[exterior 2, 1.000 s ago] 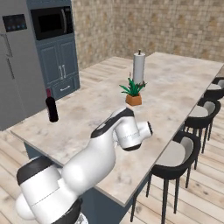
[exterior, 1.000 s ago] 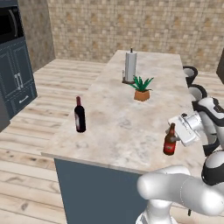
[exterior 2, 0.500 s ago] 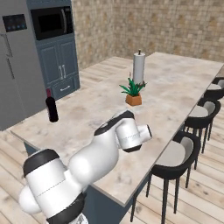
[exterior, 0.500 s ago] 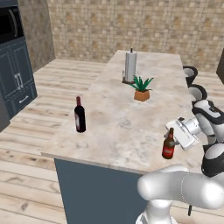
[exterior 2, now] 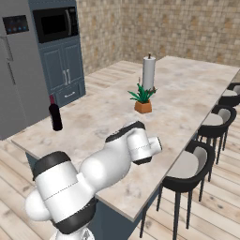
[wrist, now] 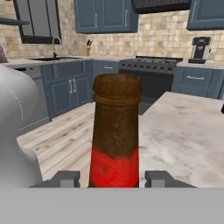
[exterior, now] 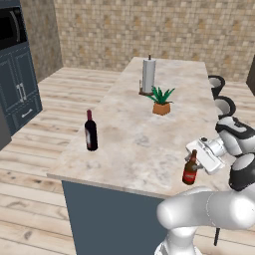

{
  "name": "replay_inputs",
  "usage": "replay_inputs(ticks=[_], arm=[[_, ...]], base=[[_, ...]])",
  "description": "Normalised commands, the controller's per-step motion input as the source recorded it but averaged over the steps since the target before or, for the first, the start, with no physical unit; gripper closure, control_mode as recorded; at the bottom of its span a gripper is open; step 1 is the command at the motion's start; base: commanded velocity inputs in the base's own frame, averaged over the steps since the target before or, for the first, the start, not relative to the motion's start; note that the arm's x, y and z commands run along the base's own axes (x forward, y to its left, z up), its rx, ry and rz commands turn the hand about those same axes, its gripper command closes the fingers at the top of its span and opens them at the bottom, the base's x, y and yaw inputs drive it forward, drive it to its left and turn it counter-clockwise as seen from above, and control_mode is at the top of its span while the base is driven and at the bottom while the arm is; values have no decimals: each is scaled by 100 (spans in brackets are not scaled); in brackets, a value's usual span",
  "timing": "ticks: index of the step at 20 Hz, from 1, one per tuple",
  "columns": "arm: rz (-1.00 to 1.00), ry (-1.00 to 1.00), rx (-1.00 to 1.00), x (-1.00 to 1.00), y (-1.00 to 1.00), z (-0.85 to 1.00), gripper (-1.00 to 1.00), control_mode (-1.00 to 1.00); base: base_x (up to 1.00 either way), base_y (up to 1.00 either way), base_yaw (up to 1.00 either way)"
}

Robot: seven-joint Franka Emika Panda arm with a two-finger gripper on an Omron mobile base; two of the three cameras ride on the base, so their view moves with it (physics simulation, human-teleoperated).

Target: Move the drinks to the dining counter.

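My gripper [exterior: 195,161] is shut on the neck of the small brown beer bottle [exterior: 190,170] with a red label. It holds the bottle upright just over the near right part of the dining counter [exterior: 134,144]. I cannot tell whether the bottle's base touches the top. In the hand view the beer bottle [wrist: 116,131] rises between the two fingertips [wrist: 65,178] of my gripper [wrist: 113,179]. The near-black wine bottle [exterior: 90,132] stands upright on the counter's near left side, far from the gripper. In the right base view the wine bottle [exterior 2: 55,114] is on the dining counter [exterior 2: 187,93].
A white paper-towel roll [exterior: 148,74] and a small potted plant [exterior: 161,101] stand mid-counter beyond the gripper. Black stools [exterior 2: 187,168] line the counter's right side. Dark blue cabinets with a microwave [exterior 2: 56,23] and a grey fridge [exterior 2: 14,70] stand to the left.
My gripper has brought the beer bottle down and a little toward the counter's near edge. The wine bottle, roll and plant have not moved.
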Motion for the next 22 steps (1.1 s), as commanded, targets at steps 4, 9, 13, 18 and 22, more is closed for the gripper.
replay_inputs(ticks=[4,9,13,18,22], arm=[[3,-1,3,19,-14,0,100,-100],[0,0,0,25,-9,0,100,-100],[0,0,0,29,-1,0,100,-100],[0,0,0,31,-1,-4,100,-100],[1,0,3,19,-5,-9,100,-100]], base=[[0,0,0],[0,0,0],[0,0,0],[0,0,0],[0,0,0]])
